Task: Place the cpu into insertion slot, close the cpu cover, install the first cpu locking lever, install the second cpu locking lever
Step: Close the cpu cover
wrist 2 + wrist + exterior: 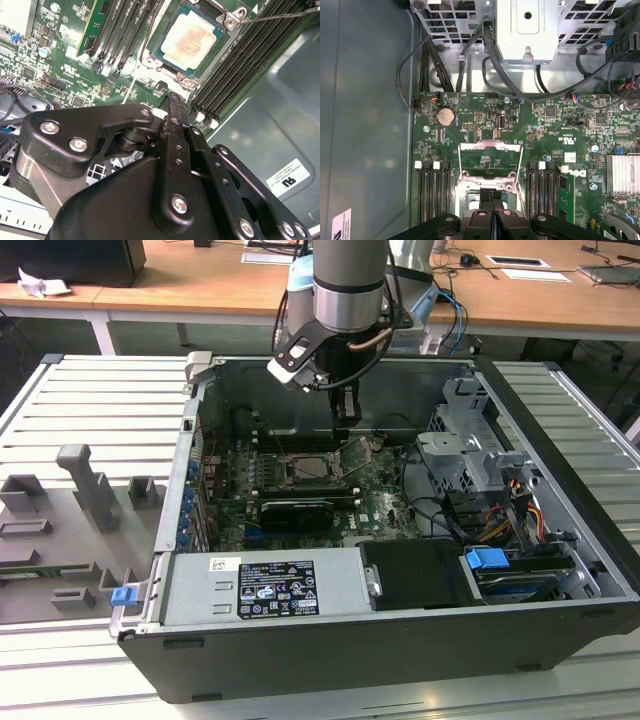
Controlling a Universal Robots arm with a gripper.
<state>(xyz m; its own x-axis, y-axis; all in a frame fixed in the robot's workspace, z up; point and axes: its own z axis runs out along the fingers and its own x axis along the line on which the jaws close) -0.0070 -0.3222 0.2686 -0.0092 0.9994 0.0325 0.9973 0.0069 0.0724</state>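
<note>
Cpu (189, 42): lying flat inside the insertion slot (227, 24), pale metal top up, green edge showing all round; touched by nothing
Cpu cover (490, 145): swung open off the slot, standing up from its hinge edge; green board visible through its window
Gripper (491, 200): fingers pressed together with no gap, pinching nothing; tip hanging just above the hinge edge of the slot, apart from the cpu
Second wrist view: fingertip (173, 100) seen edge-on, pointing at the slot's silver rim; thin metal rod (280, 15) running off from a corner of that rim; long black memory slots (240, 65) beside the socket on both sides
First wrist view: cover frame flanked by memory slots; round coin cell (445, 117) on the board beyond it; grey drive cage (527, 30) and black cables farther off
Exterior view: gripper (345, 410) lowered into the open computer case (400, 660), over the middle of the board
Case contents: green board on the floor; silver power supply (265, 585) along the near wall; drive cage and a blue tab (487, 562) toward the exterior view's right
Outside the case: grey fixtures (90, 485) on the ribbed table, at the exterior view's left
</note>
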